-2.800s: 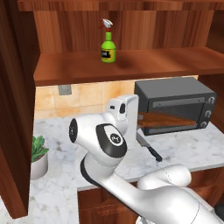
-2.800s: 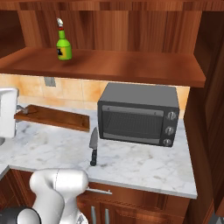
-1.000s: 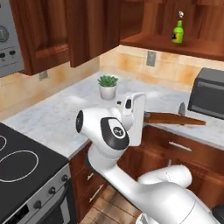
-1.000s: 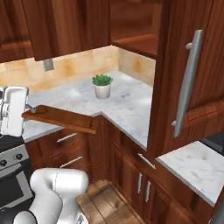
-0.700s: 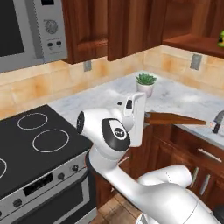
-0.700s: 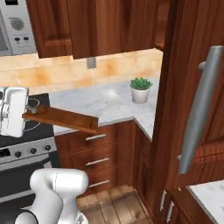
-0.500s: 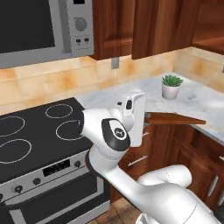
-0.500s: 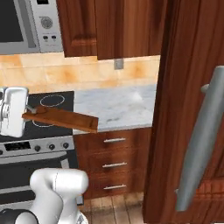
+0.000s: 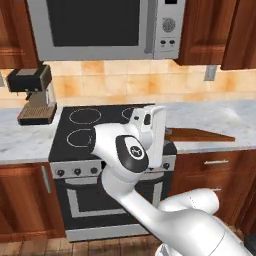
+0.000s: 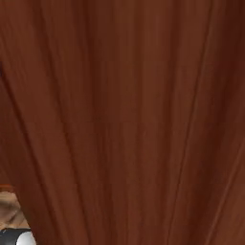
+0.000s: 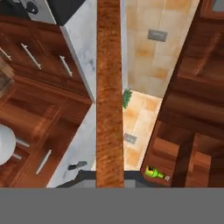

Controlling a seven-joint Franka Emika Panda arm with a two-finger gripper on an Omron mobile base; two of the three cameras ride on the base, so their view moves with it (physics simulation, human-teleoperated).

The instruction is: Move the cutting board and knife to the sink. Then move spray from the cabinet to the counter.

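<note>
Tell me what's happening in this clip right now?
The robot arm is carrying the cutting board, with its gripper shut on one end; the board sticks out level to the arm's right, above the counter edge beside the stovetop. In the hand view the board runs edge-on up the picture, and the spray sits far off on a cabinet shelf. The sink isn't visible.

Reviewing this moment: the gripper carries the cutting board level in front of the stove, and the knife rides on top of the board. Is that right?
Not quite. The gripper does hold the cutting board level beside the stovetop, but no knife lies on it: the left base view shows the board's top bare. In the hand view a knife lies far off on the counter.
</note>
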